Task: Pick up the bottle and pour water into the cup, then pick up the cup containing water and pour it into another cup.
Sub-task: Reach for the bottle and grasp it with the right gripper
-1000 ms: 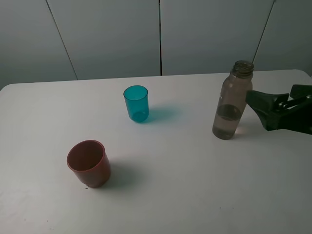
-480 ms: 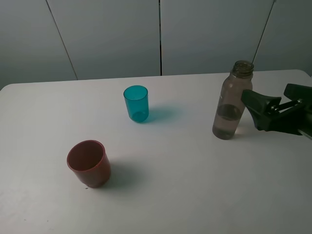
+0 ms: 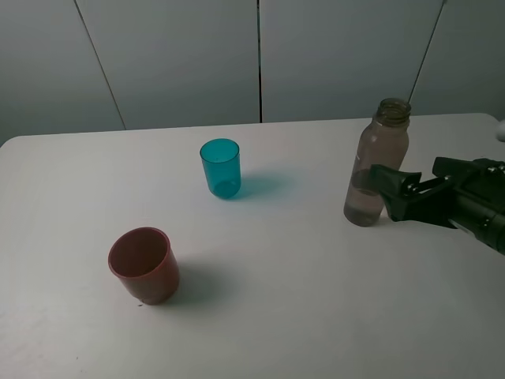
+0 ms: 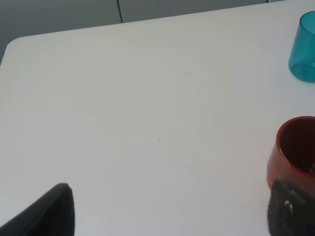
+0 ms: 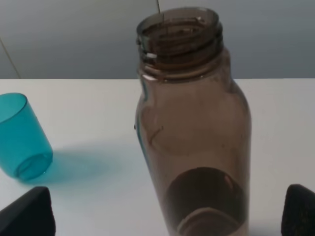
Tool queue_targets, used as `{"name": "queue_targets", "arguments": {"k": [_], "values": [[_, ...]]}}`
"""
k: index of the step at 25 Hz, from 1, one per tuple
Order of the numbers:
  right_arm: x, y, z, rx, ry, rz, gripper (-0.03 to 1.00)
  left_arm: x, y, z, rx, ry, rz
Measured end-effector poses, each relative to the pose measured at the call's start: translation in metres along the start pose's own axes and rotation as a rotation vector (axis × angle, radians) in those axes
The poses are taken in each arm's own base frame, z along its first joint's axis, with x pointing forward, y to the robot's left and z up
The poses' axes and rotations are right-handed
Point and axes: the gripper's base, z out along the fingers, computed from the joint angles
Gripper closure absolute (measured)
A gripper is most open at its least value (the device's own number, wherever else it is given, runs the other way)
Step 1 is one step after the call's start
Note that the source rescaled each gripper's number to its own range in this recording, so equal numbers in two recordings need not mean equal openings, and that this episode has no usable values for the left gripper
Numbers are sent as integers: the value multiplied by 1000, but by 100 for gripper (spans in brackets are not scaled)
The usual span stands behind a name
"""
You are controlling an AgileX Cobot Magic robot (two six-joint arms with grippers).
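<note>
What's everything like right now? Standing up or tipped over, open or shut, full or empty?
bottle: upright, no cap, partly full, not gripped.
teal cup: upright, looks empty.
red-brown cup: upright, looks empty.
right gripper: open, lined up on the bottle.
left gripper: open, holding nothing.

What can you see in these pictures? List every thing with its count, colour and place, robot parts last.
bottle: one, smoky grey-brown, upright on the table's right side
teal cup: one, translucent teal, upright mid-table towards the back
red-brown cup: one, red-brown, upright front left
table: one, white, under all three
right gripper: one, black, open, jaws either side of the bottle
left gripper: one, black, open, beside the red-brown cup
</note>
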Motion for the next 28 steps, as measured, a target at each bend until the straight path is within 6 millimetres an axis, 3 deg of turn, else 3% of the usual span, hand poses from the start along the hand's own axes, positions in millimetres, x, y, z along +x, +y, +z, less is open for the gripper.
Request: {"name": "queue_targets", "arguments": {"k": [10, 28], "values": [[17, -6, 13, 51, 75, -81, -3, 0, 0, 0, 0, 0, 0], [12, -10, 66, 100, -22, -75, -3, 0, 0, 0, 0, 0, 0]]}}
